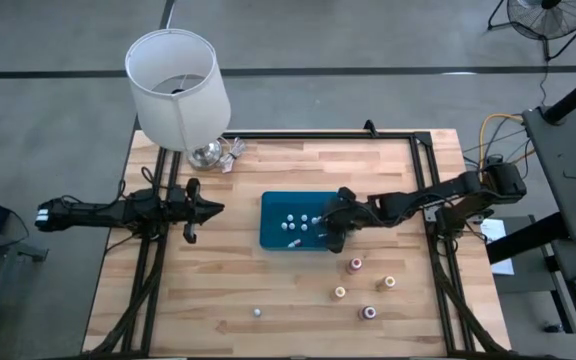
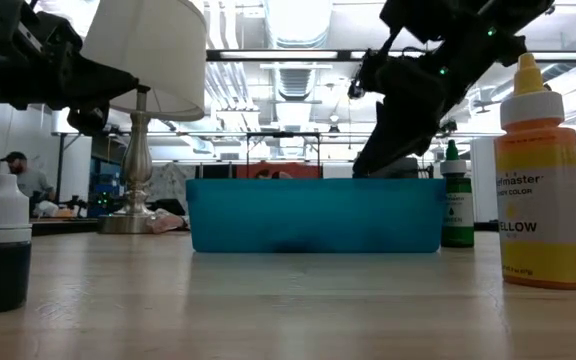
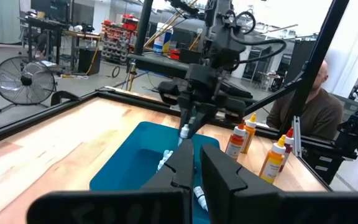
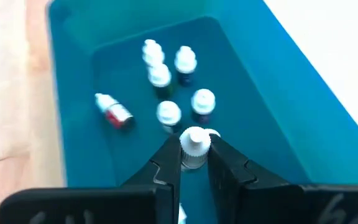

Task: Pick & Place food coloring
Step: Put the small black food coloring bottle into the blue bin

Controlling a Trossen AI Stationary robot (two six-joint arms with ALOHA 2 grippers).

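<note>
Bottle (image 4: 194, 148) of food coloring, white-capped, was held by its neck between the closed fingers of the right gripper (image 4: 195, 163), hanging over the blue tray (image 4: 278, 112) near the tray's right end. At least six other small bottles (image 4: 168, 113) were already seen in the tray just beyond it, most upright in a loose cluster and one with a red body (image 4: 114, 112) lying on its side.

Trouble was judged most likely at the release. The held bottle was poised just beside the cluster, so if it were dropped from there it could strike an upright one and knock it over, or bounce and roll. A grip on so narrow a neck was also thought liable to slip if the arm were jolted.

Five more bottles (image 1: 356, 265) stood on the table (image 1: 218, 280) beside the tray and one (image 1: 257, 312) stood farther off, still to be collected. The left gripper (image 1: 208, 209) was parked, closed and empty, well left of the tray, near the lamp (image 1: 178, 85).
</note>
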